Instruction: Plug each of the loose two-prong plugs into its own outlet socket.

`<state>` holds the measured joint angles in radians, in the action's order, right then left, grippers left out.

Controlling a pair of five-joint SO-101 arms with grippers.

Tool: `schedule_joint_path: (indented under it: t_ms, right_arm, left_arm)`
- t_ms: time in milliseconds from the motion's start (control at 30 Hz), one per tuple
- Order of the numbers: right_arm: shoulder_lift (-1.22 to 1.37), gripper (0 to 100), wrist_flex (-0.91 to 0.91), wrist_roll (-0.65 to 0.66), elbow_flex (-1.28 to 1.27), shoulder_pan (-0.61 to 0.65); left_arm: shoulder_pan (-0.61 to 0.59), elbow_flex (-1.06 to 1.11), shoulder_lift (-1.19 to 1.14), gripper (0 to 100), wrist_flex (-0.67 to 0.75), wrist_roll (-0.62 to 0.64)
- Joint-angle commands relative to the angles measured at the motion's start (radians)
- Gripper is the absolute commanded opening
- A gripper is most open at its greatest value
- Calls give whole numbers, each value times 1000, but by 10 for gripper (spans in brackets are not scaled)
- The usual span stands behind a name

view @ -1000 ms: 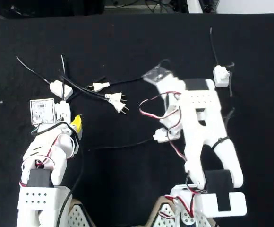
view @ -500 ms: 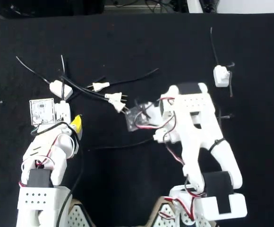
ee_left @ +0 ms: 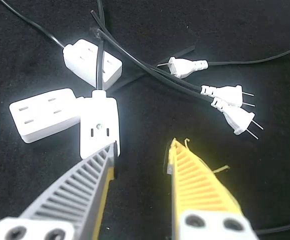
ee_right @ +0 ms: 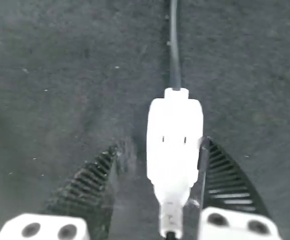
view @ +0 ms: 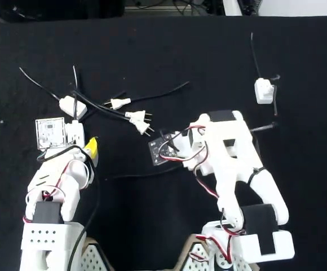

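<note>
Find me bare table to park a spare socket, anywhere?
Free: the far strip of table beyond the plugs, up to the lone outlet; also the near gap between the left arm and right arm, below the thin cable. Crowded: left side, where three outlets and plugs cluster ahead of the left pincer.

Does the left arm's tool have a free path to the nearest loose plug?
Probably yes: the left tool is open, and only bare table lies between it and the nearest plug.
</note>
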<state>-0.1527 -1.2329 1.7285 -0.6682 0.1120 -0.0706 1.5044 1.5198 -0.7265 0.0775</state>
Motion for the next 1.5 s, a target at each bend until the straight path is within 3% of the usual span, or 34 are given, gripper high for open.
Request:
schedule_joint_path:
  t_ms: [0,467,700,767,867,933,1067,1300,1467]
  right_arm:
    - [-47,227,26,11,1,9]
    - [105,227,69,6,33,-51]
    - [159,218,-52,5,124,-58]
    - [159,161,-80,-28,156,-58]
    - [159,2,-94,-181,216,-60]
    - [159,41,-95,-310,254,-69]
    - [157,14,-123,-477,312,-106]
    - [159,13,-158,-485,323,-112]
    - [140,141,-235,-442,320,-61]
  left_arm:
    - [1,-2,8,180,6,-2]
    - [1,-2,8,180,5,-2]
    - [1,-2,8,180,5,-2]
    - [1,-2,8,180,5,-2]
    - [1,-2,8,180,8,-2]
    - [1,-2,8,180,9,-2]
    - [2,-1,8,180,9,-2]
    - [2,-1,8,180,9,-2]
    - [2,-1,8,180,9,-2]
